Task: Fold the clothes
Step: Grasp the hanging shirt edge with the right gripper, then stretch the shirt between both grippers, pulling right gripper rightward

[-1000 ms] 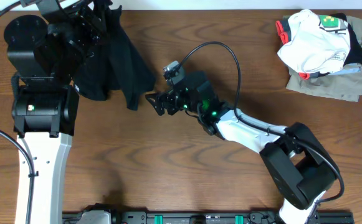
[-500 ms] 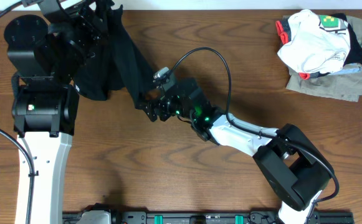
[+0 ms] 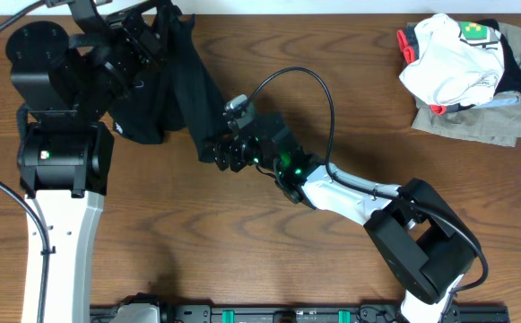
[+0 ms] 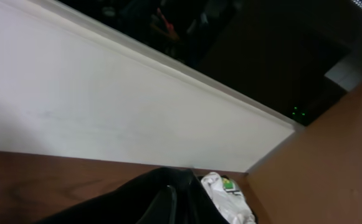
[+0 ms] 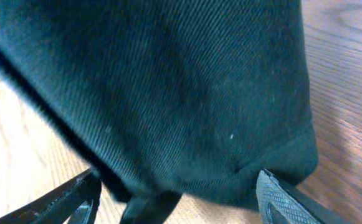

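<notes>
Two pincers at one black garment (image 3: 188,90), near the top left corner of the brown wooden desk (image 3: 242,260) as seen from overhead. Left pincer (image 3: 151,34): fully closed, gripping the upper end of the garment and holding it up off the desk, cloth hanging down beside the left arm (image 3: 58,135) and a long strip trailing out toward the middle of the desk. Right pincer (image 3: 217,151): reaching in from the right at the low end of that strip, jaws wide apart, clamped on nothing. From the right wrist, pincer (image 5: 177,180) spread to either side of the garment (image 5: 156,93), hemmed edge sagging between the two fingers (image 5: 280,196), wood grain beneath; cannot tell whether either finger touches the cloth. From the left wrist, only a dark fold of the garment (image 4: 162,196) at the bottom of the picture, fingers not made out. Well apart, at the top right corner: a white garment (image 3: 448,58) with a green patch and red trim, lying on top of a khaki-grey garment (image 3: 475,121)
</notes>
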Available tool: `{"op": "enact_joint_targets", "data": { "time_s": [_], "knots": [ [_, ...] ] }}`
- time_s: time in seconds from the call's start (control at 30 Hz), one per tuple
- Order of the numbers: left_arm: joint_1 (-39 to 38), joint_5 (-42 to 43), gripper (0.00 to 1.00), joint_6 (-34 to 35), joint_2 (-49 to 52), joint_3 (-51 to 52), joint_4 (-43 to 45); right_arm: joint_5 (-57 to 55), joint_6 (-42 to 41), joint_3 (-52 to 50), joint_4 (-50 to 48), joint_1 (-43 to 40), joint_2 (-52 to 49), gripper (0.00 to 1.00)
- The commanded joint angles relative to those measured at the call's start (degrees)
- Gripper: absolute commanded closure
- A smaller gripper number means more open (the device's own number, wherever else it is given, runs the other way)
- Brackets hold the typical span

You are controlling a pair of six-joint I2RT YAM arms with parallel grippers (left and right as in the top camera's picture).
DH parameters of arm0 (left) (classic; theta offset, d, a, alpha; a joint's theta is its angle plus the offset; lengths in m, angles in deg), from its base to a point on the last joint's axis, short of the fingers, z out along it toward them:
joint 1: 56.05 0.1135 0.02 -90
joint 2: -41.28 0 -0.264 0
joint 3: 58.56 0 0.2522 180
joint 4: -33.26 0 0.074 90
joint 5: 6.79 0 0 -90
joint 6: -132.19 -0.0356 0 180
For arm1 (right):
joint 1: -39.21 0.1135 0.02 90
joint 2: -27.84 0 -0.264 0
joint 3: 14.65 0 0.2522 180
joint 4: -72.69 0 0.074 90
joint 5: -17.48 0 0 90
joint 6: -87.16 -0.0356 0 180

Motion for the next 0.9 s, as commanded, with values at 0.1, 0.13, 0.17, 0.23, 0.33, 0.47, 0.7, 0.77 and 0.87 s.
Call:
{"op": "enact_joint_targets", "data": {
  "time_s": [0.1,0.13,0.17,0.23,0.33,0.47,0.7,0.77,0.87],
  "knots": [
    [-0.2,2.0,0.94,1.0,-4.2,-0.6,0.9,-1.2,-0.3,0.7,0.0,0.7,-0.4,0.26],
    [-0.2,2.0,0.94,1.0,-4.6,-0.6,0.9,-1.2,-0.3,0.7,0.1,0.7,-0.4,0.27],
    [-0.2,2.0,0.94,1.0,-5.0,-0.6,1.1,-1.2,-0.4,0.7,0.2,0.7,-0.5,0.28],
    [-0.2,2.0,0.94,1.0,-5.6,-0.6,1.3,-1.2,-0.4,0.7,0.5,0.7,-0.5,0.29],
    [-0.2,2.0,0.94,1.0,-6.7,-0.6,1.5,-1.2,-0.4,0.7,0.6,0.7,-0.5,0.33],
    [-0.2,2.0,0.94,1.0,-7.7,-0.6,1.4,-1.2,-0.4,0.7,0.6,0.6,-0.5,0.61],
    [-0.2,-0.6,0.94,-4.3,-8.0,-0.6,-3.4,-4.0,4.9,0.7,2.1,-2.4,2.2,0.97],
    [-0.2,-5.1,0.94,-6.0,-7.9,-0.6,-5.8,-4.2,7.5,0.8,4.1,-4.2,4.5,0.98],
    [-0.2,-13.7,0.94,-8.5,-7.9,-0.6,-8.3,-4.2,10.3,1.0,9.0,-7.3,9.0,0.99]
  ]
}}
